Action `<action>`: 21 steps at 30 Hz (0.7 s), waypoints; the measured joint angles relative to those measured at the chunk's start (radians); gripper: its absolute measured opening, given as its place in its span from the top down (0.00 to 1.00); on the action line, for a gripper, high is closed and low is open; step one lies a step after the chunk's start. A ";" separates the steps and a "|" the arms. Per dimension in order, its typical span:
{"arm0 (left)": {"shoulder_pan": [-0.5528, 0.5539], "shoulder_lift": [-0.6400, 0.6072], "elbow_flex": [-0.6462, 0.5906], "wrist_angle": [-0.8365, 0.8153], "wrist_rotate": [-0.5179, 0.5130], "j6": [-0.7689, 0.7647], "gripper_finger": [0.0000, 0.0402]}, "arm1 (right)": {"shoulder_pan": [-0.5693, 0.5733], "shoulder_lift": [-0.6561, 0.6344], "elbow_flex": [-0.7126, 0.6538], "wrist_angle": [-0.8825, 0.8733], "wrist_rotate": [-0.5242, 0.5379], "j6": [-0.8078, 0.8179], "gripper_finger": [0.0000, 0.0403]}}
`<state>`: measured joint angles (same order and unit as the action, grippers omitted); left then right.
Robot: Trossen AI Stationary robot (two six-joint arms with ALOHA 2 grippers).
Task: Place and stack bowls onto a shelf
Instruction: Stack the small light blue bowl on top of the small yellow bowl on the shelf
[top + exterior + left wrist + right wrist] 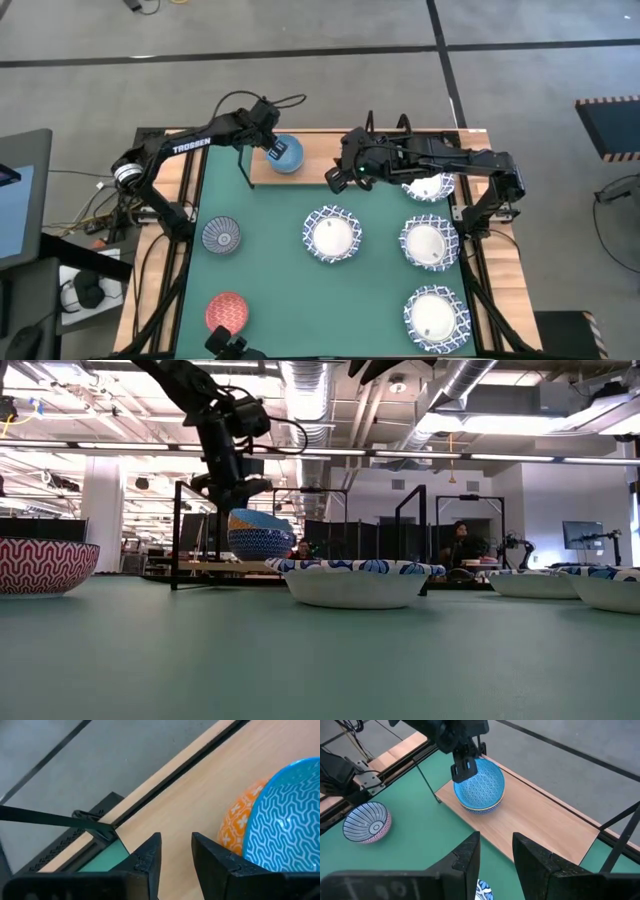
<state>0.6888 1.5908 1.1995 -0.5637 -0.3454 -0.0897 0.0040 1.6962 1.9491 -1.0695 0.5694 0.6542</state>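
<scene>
Blue bowl [287, 154] is sitting nested in the dark blue patterned one on the shelf [540, 820], and your left claw [272, 146], fingers apart and empty, is hanging just beside it, so be lifting straight clear without clipping the rim.

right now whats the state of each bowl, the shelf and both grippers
blue bowl: nested in dark blue patterned bowl on shelf
grey bowl: upright on green mat
red bowl: upright on mat
four white bowls: upright, unstacked
left gripper: above blue bowl, empty
right gripper: open, empty
</scene>
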 joint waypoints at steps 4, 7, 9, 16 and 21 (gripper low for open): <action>0.000 0.000 0.000 -0.014 -0.004 0.002 0.77 | -0.002 0.000 0.000 0.000 0.000 -0.001 0.65; -0.005 0.000 0.002 -0.017 -0.014 0.000 0.77 | -0.002 0.000 0.000 0.001 0.000 -0.006 0.65; -0.009 -0.006 0.022 -0.045 -0.042 0.001 0.77 | -0.002 0.000 0.000 0.001 0.000 -0.008 0.65; -0.021 -0.026 0.149 -0.081 -0.066 0.076 0.77 | -0.006 0.000 0.000 0.005 -0.001 -0.008 0.65; -0.021 -0.012 0.173 -0.123 -0.068 0.104 0.81 | -0.006 0.000 0.000 0.008 -0.001 -0.008 0.65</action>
<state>0.6674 1.5790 1.3724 -0.6868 -0.4130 0.0147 -0.0025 1.6962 1.9491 -1.0612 0.5680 0.6464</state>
